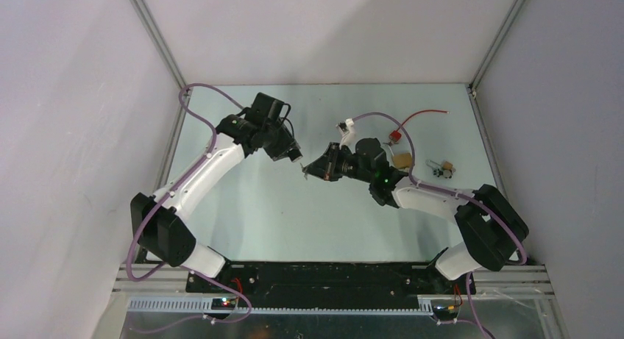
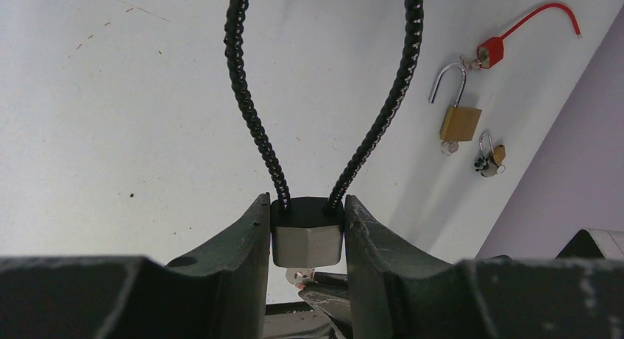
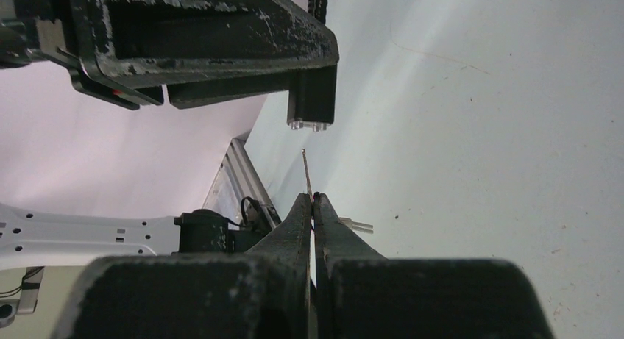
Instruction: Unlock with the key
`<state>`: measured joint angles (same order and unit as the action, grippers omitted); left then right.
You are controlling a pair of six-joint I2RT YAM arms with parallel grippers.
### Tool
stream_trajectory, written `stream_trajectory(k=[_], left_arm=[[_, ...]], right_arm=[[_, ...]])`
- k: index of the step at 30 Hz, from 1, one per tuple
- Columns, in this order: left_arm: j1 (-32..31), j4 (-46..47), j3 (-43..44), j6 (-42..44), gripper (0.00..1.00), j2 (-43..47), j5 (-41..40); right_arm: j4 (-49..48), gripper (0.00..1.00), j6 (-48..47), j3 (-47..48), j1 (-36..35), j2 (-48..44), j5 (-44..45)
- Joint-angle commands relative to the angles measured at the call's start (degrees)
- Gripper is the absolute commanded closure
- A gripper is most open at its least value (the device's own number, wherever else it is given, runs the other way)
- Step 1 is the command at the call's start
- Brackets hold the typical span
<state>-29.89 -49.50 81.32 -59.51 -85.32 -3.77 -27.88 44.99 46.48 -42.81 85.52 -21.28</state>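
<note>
My left gripper (image 2: 305, 207) is shut on a cable lock (image 2: 307, 240), a silver body with a black cap and a black beaded cable loop (image 2: 250, 111) running away from the fingers. In the top view this gripper (image 1: 294, 154) is held above the table's middle. My right gripper (image 3: 313, 198) is shut on a thin key (image 3: 305, 170), seen edge-on and pointing at the lock's keyed end (image 3: 308, 123). The key tip stands just short of that end. In the left wrist view the key (image 2: 307, 276) shows right under the lock body. The right gripper (image 1: 309, 173) faces the left one.
On the table at the right lie a brass padlock with an open shackle (image 2: 460, 122), a red cable lock (image 2: 491, 51) and a small padlock with keys (image 2: 489, 159). They also show in the top view, behind the right arm (image 1: 402, 159). A second key (image 3: 356, 224) hangs beside my right fingers.
</note>
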Motion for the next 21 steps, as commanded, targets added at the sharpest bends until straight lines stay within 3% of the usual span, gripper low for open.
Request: stream_trajectory(k=[1,21], left_arm=[[-0.12,0.51,0.18,0.04,0.83,2.91,0.63],[-0.74,0.47,0.62,0.18,0.83,2.97,1.76]], right_arm=[[-3.85,1.0,0.23,2.99,-0.16,0.76,0.17],[-1.38,1.0,-0.3,4.5,-0.14,1.43,1.37]])
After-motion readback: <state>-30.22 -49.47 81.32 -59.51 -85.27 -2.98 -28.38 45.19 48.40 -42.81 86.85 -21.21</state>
